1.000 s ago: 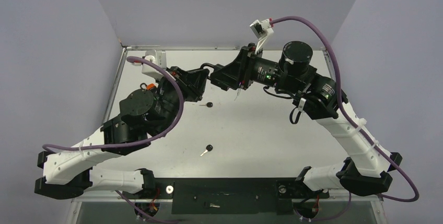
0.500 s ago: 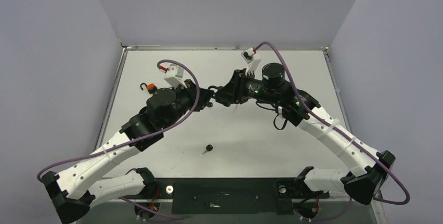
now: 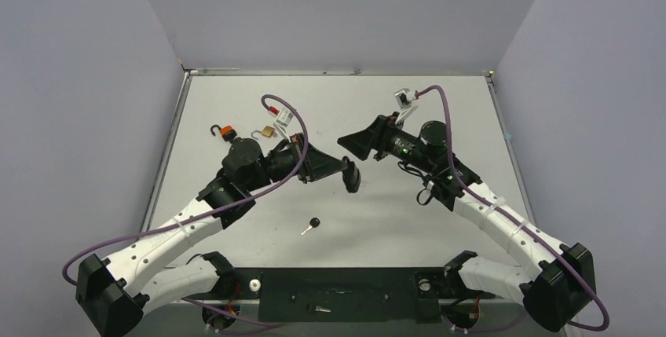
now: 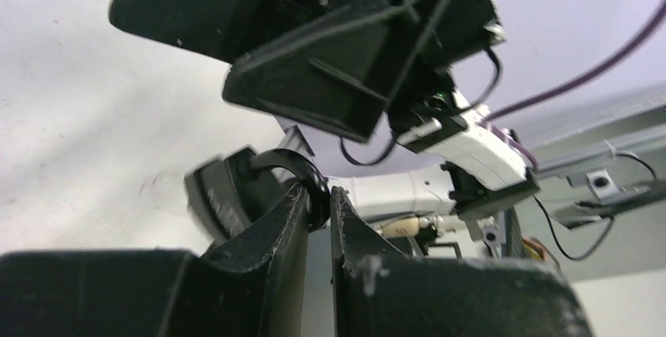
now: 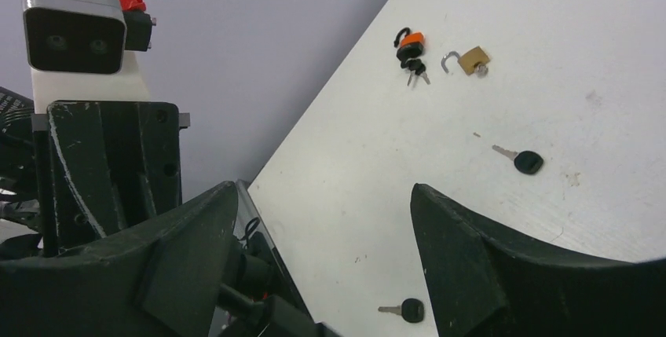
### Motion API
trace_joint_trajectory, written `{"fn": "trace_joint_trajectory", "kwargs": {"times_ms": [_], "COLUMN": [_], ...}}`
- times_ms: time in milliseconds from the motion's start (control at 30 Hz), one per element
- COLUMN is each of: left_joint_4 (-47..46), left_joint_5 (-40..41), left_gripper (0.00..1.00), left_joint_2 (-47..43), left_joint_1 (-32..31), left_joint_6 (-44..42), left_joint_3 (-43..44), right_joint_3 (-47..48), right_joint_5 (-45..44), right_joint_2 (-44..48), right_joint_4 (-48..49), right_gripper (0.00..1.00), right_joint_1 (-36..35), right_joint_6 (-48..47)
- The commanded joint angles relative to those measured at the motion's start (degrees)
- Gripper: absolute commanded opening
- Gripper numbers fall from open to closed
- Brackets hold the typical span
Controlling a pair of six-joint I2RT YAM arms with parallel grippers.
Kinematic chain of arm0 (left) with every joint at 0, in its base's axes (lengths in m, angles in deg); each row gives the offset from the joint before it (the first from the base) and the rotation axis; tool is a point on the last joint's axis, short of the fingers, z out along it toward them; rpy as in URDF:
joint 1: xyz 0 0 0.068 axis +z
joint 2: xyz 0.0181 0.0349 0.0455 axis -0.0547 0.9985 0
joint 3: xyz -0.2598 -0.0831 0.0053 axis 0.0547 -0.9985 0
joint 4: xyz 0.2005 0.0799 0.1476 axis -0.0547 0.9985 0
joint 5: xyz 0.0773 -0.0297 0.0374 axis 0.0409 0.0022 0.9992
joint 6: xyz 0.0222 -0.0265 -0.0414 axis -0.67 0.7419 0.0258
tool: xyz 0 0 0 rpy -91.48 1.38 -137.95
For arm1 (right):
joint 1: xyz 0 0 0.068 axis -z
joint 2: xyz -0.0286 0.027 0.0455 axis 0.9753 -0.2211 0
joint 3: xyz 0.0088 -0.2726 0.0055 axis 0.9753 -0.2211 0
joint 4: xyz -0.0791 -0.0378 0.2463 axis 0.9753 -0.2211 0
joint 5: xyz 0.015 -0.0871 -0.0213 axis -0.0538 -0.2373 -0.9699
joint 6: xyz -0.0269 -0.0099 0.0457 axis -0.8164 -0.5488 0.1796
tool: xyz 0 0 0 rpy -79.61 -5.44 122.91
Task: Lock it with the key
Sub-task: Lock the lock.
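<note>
1. The left gripper (image 3: 344, 169) is out over the middle of the table (image 3: 408, 227). Its jaws are pinched almost together on a black padlock (image 3: 352, 177).
2. On the left wrist camera, the lock's black shackle loop is clamped right at the fingertips (image 4: 290, 211). The body sticks out to one side, too blurred to read.
3. I can't tell whether the lock is lifted clear of the table.
4. The right gripper (image 3: 351, 142) hangs just on the far side of that padlock, near it but apart. Its jaws are spread wide and hold nothing.
5. A brass padlock (image 3: 268, 131) lies toward the far left corner of the table with its shackle swung open.
6. Just beside it, closer to the left edge, sits an orange-collared padlock (image 3: 226, 131). Its black hook of a shackle is up, and the right wrist view shows small silver keys at its body.
7. A black-headed key (image 3: 312, 225) lies loose toward the near edge, about halfway along it and well apart from both grippers.
8. A second black-headed key (image 5: 522, 160) shows on the right wrist camera only. It lies flat on the table between the locks and the first key.
</note>
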Motion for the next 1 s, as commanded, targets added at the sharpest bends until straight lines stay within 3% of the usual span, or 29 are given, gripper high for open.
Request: {"fn": "trace_joint_trajectory", "kwargs": {"times_ms": [0,200,367,467,567,700,867,967], "left_joint_4": [-11.36,-10.56,-17.33,-29.8,-37.95,-41.81,-41.2,-42.41], "left_joint_5": [-9.26,-13.54,-18.54,-20.41,-20.19,-19.39,-19.0,-19.07], "left_gripper": [0.0,0.0,0.0,0.0,0.0,0.0,0.0,0.0], "left_joint_2": [-2.49,-3.11,-2.44,-0.47,1.54,3.55,4.38,5.3], "left_joint_1": [1.21,4.3,7.14,8.26,8.41,8.42,8.37,8.37], "left_joint_6": [2.16,2.41,7.96,17.04,23.42,27.21,26.67,27.69], "left_joint_3": [3.25,3.8,5.89,6.99,10.01,14.86,18.64,19.85], "right_joint_3": [-5.01,-7.38,-14.93,-16.72,-15.52,-12.37,-6.68,-5.62], "right_joint_5": [4.01,10.04,20.58,23.61,25.89,27.06,25.2,24.72], "right_joint_2": [4.39,8.95,9.25,6.87,4.17,4.36,7.21,7.19], "right_joint_4": [14.19,18.05,46.59,63.89,71.06,66.38,42.22,41.81], "right_gripper": [0.78,0.83,0.84,0.84,0.84,0.83,0.79,0.78], "right_joint_1": [4.82,9.33,15.84,15.93,14.56,10.87,2.88,2.1], "right_joint_6": [3.97,6.62,23.2,33.95,38.59,34.67,16.61,16.79]}}
